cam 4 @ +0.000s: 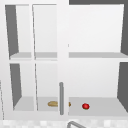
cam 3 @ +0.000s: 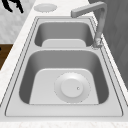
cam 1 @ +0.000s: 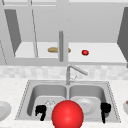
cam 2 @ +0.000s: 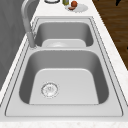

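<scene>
Red ball (cam 1: 67,114) sits between left hand (cam 1: 40,110) and right hand (cam 1: 105,109)

Pretty flat, even light everywhere, no obvious source. The brushed steel double sink (cam 2: 113,82) gets soft shading inside its basins, no harsh glare. Open white wall cabinet (cam 4: 110,106) above the sink has grey shaded side walls. Everything's a bit soft and pixelated.

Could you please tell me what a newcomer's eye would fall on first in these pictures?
The large glossy red ball at the sink's front edge, in the front view, stands out first. The left hand and right hand flank it, black with fingers pointing down. Behind them lie the steel double sink, a round white plate in its right basin, and a small red fruit on the open cabinet's lower shelf.
</scene>
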You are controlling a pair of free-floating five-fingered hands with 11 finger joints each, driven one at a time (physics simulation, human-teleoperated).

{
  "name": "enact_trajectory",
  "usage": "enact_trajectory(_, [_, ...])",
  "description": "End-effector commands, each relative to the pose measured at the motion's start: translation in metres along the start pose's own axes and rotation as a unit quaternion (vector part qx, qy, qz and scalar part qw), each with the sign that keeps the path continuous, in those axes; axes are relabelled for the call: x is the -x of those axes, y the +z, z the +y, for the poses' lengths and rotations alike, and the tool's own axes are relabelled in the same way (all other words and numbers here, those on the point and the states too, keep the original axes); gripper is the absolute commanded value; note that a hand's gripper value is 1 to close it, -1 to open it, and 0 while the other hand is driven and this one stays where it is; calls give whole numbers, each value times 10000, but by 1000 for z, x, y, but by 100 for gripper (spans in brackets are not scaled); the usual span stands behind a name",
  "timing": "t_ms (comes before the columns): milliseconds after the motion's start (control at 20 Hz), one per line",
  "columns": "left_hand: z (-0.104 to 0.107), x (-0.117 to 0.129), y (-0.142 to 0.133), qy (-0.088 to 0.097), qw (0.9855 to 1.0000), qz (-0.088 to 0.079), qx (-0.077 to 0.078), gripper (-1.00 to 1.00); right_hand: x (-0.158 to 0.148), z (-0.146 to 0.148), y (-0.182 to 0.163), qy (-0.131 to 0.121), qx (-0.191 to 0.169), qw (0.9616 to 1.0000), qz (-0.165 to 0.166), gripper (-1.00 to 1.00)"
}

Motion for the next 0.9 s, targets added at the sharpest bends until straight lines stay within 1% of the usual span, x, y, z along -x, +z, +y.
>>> enact_trajectory(0, [0,0,0,0,10000,0,0,0,-4,-22,14,94,194,9997,-112,-100])
enact_trajectory(200, [0,0,0,-9,10000,5,-7,0,-2,-44,30,81,376,9993,-38,-100])
enact_trajectory(400, [0,0,0,-15,10000,8,-12,0,-2,-66,43,40,479,9988,1,-100])
enact_trajectory(600, [0,0,0,-19,10000,10,-15,0,-1,-87,56,29,562,9984,-3,-100])
enact_trajectory(750, [0,0,0,-21,10000,12,-17,0,-1,-102,68,-58,538,9985,-29,-100])
enact_trajectory(850, [0,0,0,-22,10000,12,-18,0,-1,-113,77,-73,594,9982,-43,-100])
